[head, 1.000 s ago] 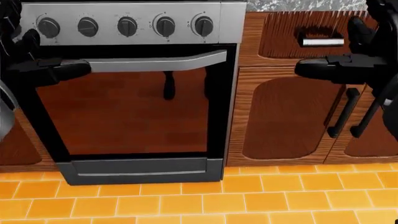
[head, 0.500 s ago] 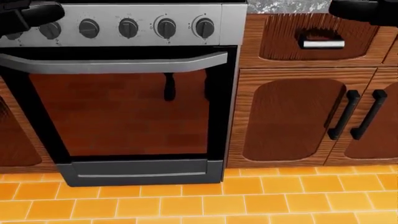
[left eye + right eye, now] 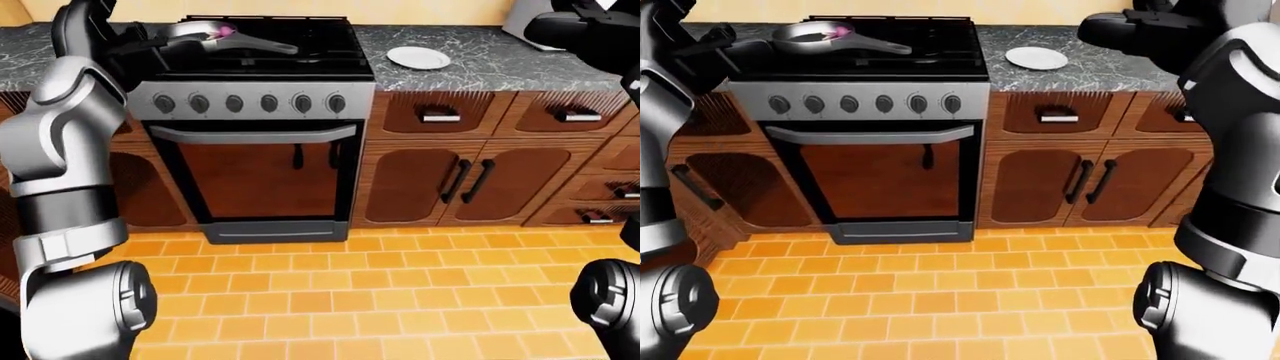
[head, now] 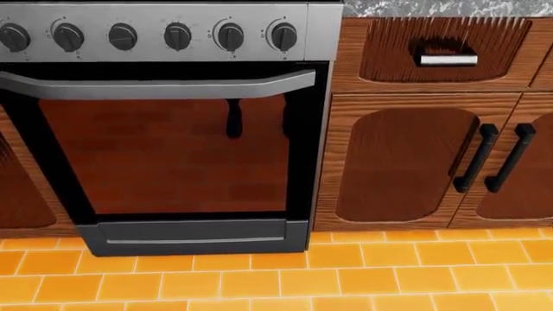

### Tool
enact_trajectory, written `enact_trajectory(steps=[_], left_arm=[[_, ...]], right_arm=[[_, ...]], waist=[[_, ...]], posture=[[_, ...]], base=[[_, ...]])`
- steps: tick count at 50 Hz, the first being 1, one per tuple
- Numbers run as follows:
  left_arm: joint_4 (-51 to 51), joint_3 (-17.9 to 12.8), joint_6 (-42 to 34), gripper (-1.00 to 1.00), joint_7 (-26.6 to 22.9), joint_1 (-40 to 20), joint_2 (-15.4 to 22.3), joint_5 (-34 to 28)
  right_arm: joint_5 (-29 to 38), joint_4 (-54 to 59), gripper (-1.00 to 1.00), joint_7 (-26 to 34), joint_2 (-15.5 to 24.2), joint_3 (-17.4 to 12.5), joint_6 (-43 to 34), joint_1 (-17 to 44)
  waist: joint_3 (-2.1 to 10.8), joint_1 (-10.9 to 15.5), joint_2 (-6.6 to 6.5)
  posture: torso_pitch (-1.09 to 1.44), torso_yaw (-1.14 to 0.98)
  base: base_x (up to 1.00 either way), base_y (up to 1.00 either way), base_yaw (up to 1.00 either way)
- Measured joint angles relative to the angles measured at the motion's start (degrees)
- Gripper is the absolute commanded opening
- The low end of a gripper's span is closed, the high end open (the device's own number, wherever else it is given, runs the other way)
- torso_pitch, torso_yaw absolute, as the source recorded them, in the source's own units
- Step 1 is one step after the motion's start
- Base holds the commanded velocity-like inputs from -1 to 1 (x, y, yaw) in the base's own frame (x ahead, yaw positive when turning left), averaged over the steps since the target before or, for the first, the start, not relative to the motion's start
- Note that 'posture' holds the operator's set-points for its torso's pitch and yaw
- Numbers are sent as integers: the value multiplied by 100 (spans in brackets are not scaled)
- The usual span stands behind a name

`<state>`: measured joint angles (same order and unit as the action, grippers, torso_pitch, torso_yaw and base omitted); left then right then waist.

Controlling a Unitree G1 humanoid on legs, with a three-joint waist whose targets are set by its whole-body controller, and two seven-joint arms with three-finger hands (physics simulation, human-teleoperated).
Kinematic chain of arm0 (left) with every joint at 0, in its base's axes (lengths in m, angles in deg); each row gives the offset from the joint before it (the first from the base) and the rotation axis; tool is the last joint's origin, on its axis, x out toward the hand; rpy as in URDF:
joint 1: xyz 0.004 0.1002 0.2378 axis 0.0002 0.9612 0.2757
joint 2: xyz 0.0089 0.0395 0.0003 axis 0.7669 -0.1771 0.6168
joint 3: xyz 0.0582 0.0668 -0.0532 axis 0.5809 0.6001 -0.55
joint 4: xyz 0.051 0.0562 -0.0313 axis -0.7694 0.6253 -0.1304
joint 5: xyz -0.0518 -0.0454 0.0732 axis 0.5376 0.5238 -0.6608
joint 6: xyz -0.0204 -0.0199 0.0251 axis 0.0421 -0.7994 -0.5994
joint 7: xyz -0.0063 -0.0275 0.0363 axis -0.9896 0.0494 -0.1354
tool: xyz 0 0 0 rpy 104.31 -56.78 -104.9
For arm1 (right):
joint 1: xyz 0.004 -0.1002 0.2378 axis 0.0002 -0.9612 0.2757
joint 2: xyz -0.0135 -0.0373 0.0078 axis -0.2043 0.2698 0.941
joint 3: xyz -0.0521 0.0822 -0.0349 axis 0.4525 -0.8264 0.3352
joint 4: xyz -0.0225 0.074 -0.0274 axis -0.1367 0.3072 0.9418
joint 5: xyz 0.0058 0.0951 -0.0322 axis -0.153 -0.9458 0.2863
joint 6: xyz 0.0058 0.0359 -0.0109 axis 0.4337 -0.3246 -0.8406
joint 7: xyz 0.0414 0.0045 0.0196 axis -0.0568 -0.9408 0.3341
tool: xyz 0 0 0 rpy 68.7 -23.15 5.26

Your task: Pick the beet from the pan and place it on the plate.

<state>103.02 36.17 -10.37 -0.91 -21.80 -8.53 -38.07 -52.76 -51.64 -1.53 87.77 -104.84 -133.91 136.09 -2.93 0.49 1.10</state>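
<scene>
The beet (image 3: 837, 31) lies in the pan (image 3: 810, 36) on the stove (image 3: 890, 45), left of the plate (image 3: 1036, 57). Small, firm, probably rollable, it suits gripping across its middle. Finger positions of either hand cannot be told.

1. Brushed metal stove (image 3: 250, 101) front, glossy dark glass door.
2. Right of stove: grained wooden cabinets (image 4: 406, 162), matt black handles.
3. Above cabinets: speckled stone counter (image 3: 480, 56).
4. On stove: shiny metal pan (image 3: 825, 36).
</scene>
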Motion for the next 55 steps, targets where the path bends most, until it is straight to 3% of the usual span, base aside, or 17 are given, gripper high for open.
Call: enact_trajectory(steps=[8, 17, 22, 25, 28, 31, 35, 38, 39, 41, 44, 50, 53, 55], left_arm=[[-19, 38, -74, 100, 35, 43, 7, 86], [-118, 35, -73, 100, 25, -22, 35, 127], [-47, -27, -49, 100, 46, 16, 81, 115], [-1, -27, -70, 100, 71, 12, 85, 98], [-22, 56, -91, 100, 51, 39, 10, 128], [40, 112, -139, 100, 14, 31, -7, 166], [-39, 42, -107, 100, 29, -17, 41, 170], [-92, 22, -62, 100, 40, -45, 69, 170], [-91, 0, -43, 100, 41, -13, 91, 169], [-19, -40, -56, 100, 65, 58, 99, 148], [18, -29, -124, 100, 98, 46, 95, 131], [-74, -12, -97, 100, 70, 5, 99, 162], [-66, -18, -79, 100, 68, -14, 107, 154], [-97, 17, -70, 100, 59, 22, 46, 162]], right_arm=[[-157, -44, 100, -69, 65, 68, -68, -39], [-164, -70, 100, -55, 139, -23, 9, -37], [-189, -94, 100, -42, 85, 68, 20, -57], [-220, -75, 100, -30, 78, 97, -18, -54], [-204, -39, 100, -59, 110, 19, -35, -93], [-160, 9, 100, -97, 110, 7, -48, -117], [-166, -101, 100, -73, 132, 14, 12, -59], [-176, -110, 100, -64, 136, 2, 40, -23], [-180, -136, 100, -64, 78, 18, 49, -58], [-212, -110, 100, -42, 29, 117, 5, -111], [-237, -42, 100, -29, 30, 154, -87, -136], [-225, -146, 100, -45, 87, 58, 1, -33], [-236, -164, 100, -43, 95, 53, 33, -24], [-229, -138, 100, -50, 113, 16, 38, -61]], waist=[[-5, 4, -17], [30, -83, -214], [30, -36, -71], [20, -14, 163], [-31, -71, 87], [34, -77, 138], [14, -75, -93], [59, -101, -446], [38, -60, -383], [-7, 3, -417], [24, 8, -336], [28, 24, 39], [66, 62, 332], [30, -18, 223]], posture=[[0, 0], [0, 0], [0, 0], [0, 0], [0, 0], [0, 0], [0, 0], [0, 0], [0, 0], [0, 0], [0, 0], [0, 0], [0, 0], [0, 0]], base=[[2, 1, 0], [17, 10, 0], [17, 13, 0], [16, 13, 0], [16, 13, 0], [17, 12, 0], [17, 11, 0], [17, 10, 0], [16, 10, 0], [16, 10, 0], [18, 7, 0], [18, 7, 0], [18, 7, 0], [18, 7, 0]])
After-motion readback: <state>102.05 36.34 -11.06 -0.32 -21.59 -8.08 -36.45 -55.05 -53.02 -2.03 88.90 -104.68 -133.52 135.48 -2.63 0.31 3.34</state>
